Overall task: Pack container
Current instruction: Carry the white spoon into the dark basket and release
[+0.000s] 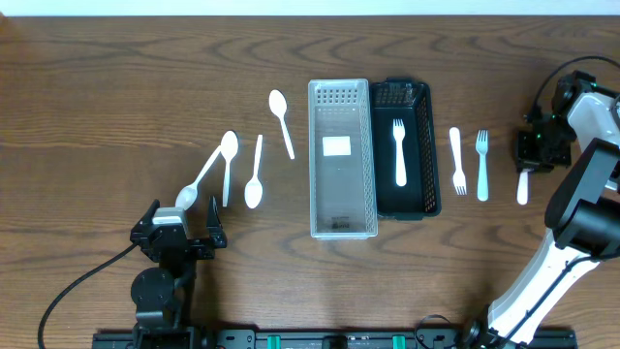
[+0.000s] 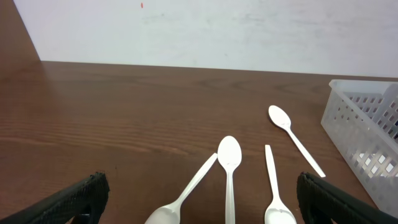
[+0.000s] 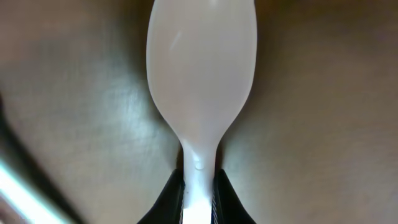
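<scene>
from above, the clear bin [image 1: 339, 189] sits in the middle of the table [image 1: 97, 87] with the black bin [image 1: 420, 145] touching its right side. one white fork [image 1: 399, 152] lies in the black bin. two more forks [image 1: 457, 160] lie just right of it, and four spoons [image 1: 255, 174] lie left of the clear bin. the left gripper [image 1: 181, 230] sits at the near left. its own camera shows its fingers [image 2: 68, 200] spread wide with nothing between. the right gripper [image 1: 524, 167] is at the far right. only its close view shows it pinching a white plastic piece [image 3: 200, 74] by the thin neck. it is a spoon.
</scene>
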You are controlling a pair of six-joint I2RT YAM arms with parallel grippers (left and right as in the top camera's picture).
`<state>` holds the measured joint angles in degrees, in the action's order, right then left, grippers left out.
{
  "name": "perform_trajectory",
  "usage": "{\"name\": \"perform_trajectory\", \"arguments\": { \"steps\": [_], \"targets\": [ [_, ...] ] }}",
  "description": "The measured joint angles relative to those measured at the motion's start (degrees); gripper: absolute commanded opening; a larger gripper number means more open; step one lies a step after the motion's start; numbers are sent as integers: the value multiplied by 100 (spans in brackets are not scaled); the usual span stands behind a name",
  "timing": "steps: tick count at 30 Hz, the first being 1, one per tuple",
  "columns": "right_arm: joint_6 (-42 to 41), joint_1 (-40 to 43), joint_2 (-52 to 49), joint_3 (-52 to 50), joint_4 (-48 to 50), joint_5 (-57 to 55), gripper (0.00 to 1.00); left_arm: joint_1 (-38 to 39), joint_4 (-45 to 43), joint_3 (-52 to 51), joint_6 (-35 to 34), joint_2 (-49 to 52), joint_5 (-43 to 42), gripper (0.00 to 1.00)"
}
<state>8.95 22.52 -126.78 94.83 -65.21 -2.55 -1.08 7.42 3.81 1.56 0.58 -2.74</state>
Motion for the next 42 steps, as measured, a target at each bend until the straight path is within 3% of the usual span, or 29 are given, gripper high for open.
{"name": "perform_trajectory", "arguments": {
  "steps": [6,15,28,34,42],
  "targets": [
    [-83,-188,-90,1427,-1349,304,1,0,-2,0,0,0,0,98],
    [-363,-1021,-83,3952,-2940,1722,1,0,0,0,0,0,0,98],
    [-990,-3097,-83,3759,-2603,1720,2,0,0,0,0,0,0,98],
    [-1285,-3320,-83,3042,-2120,1563,20,0,0,0,0,0,0,98],
    [-1515,-3316,-83,2470,-1937,1460,78,0,0,0,0,0,0,98]
  ]
}}
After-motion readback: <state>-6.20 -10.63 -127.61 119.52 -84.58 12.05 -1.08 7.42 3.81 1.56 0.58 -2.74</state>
